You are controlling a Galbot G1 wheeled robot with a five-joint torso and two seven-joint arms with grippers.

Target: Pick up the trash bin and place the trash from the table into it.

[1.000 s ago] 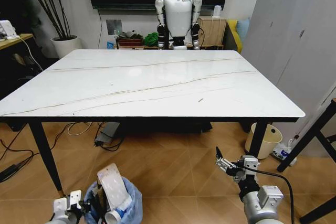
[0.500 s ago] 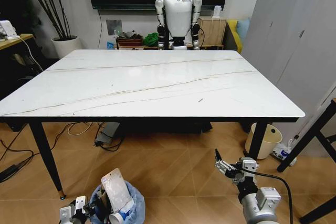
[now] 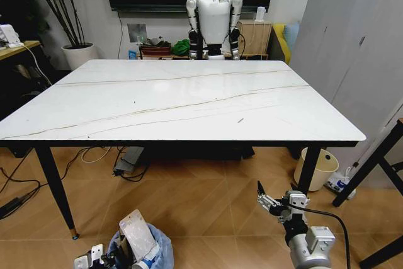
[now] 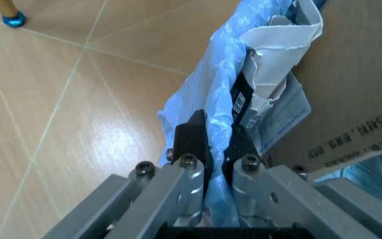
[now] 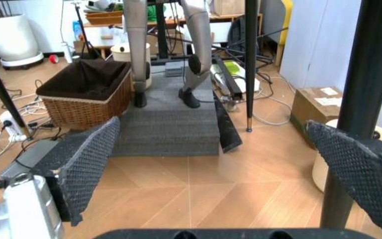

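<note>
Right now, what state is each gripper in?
Left gripper: shut on the blue bag rim of the trash bin, low by the floor.
Right gripper: open, empty, below the table edge.

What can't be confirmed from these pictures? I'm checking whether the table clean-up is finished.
- Trash bin: head view's bottom edge cuts off its base, so whether it rests on the floor.
- Bin contents: the cardboard and blue bag hide them in the left wrist view.
- Small dark speck on the table: too small to identify.
</note>
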